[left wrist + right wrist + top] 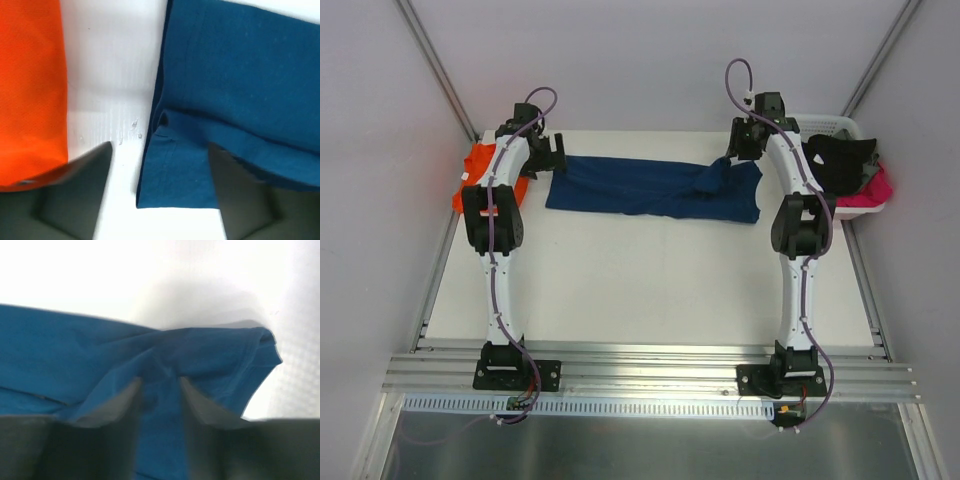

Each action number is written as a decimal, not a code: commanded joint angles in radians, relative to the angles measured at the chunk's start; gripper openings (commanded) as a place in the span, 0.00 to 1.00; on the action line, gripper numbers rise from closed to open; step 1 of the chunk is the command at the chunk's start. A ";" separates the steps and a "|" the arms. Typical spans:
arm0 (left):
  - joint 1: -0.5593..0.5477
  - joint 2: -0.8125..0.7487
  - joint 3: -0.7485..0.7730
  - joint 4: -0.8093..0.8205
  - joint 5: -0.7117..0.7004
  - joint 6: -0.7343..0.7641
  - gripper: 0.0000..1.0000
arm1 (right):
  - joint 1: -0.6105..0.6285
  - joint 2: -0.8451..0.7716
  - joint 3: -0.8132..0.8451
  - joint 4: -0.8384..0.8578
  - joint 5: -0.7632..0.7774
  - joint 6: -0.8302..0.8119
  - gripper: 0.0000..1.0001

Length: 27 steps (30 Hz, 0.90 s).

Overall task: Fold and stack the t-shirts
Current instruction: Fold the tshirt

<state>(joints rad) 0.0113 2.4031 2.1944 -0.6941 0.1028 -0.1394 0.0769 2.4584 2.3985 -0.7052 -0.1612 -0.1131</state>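
Overhead, the navy t-shirt (650,190) lies as a long band between the arms, with the orange t-shirt (472,170) at far left. Only the wrist views show the left gripper (159,147) spread wide over the navy edge. The right gripper (159,381) straddles bunched cloth, grip unclear.

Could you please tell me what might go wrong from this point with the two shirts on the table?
1. The navy t-shirt is bunched up between the fingers of the right gripper; pulling away could drag the folded strip open.
2. The open left gripper straddles the navy corner, with one finger right beside the orange t-shirt; a grab here might catch both shirts.
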 commanded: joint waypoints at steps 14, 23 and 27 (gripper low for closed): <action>-0.093 -0.239 -0.183 -0.002 0.069 -0.012 0.93 | 0.107 -0.277 -0.262 -0.017 -0.069 0.052 0.62; -0.106 -0.145 -0.176 -0.013 0.204 -0.048 0.86 | 0.135 -0.234 -0.346 -0.042 -0.110 0.082 0.61; -0.106 -0.105 -0.142 -0.015 0.209 -0.048 0.85 | 0.144 -0.185 -0.314 -0.040 -0.110 0.089 0.62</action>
<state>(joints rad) -0.0971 2.2807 2.0098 -0.6937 0.2756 -0.1722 0.2150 2.2547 2.0510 -0.7383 -0.2504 -0.0467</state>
